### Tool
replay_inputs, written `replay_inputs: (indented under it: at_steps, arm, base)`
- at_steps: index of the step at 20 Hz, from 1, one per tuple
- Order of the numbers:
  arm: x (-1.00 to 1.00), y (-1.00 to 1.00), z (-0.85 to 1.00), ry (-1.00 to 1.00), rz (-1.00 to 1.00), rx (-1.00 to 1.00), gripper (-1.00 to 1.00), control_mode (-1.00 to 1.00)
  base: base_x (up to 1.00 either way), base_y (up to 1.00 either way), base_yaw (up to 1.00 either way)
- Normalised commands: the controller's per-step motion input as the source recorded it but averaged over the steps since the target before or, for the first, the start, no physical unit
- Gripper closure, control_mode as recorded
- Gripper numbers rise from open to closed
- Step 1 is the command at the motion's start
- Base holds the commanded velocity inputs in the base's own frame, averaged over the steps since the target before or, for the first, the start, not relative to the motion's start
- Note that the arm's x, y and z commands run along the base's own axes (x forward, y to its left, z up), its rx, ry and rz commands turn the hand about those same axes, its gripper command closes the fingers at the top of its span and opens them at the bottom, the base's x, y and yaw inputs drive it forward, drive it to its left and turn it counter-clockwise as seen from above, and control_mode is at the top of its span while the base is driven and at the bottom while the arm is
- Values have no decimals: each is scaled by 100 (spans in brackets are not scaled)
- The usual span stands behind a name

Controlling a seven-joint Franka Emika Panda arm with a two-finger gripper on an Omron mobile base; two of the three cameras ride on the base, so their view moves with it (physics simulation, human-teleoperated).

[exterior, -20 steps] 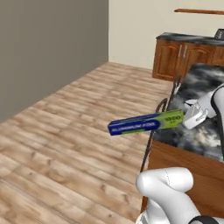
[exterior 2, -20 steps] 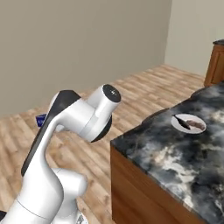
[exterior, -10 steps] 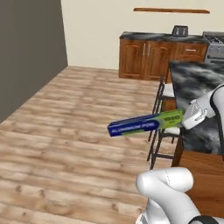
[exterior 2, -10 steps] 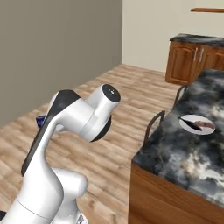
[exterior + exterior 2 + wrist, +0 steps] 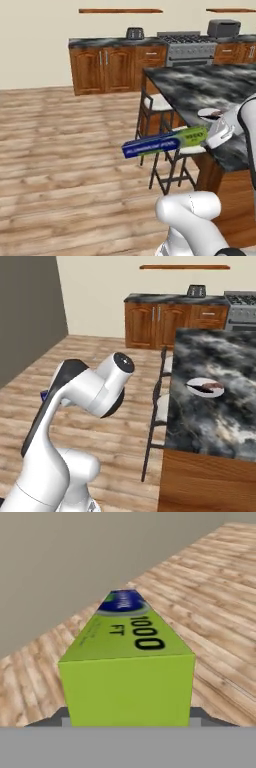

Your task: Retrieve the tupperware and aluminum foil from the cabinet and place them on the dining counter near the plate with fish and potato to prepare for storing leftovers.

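While between jaws, one aluminum foil (image 5: 165,143).

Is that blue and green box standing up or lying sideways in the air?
Lying sideways: the aluminum foil hangs roughly level above the floor, its green end in the tool.

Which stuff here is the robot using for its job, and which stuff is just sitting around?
For the job:
aluminum foil, held in the gripper
dining counter
plate with fish and potato

Just sitting around:
stools
stove
toaster
wall shelf
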Motion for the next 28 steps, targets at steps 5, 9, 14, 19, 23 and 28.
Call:
replay_inputs:
  at_steps: [5,9,14,19,23,28]
  arm:
    - [0,0,0,0,0,0,100,100]
    - [0,0,0,0,0,0,100,100]
    - [0,0,0,0,0,0,100,100]
    - [0,0,0,0,0,0,100,100]
    - [0,0,0,0,0,0,100,100]
    - [0,0,0,0,0,0,100,100]
  base:
    - [68,28,-66]
    - [68,34,-67]
    - [53,75,-71]
    - [49,75,-74]
    - [48,58,-74]
    - [38,58,-73]
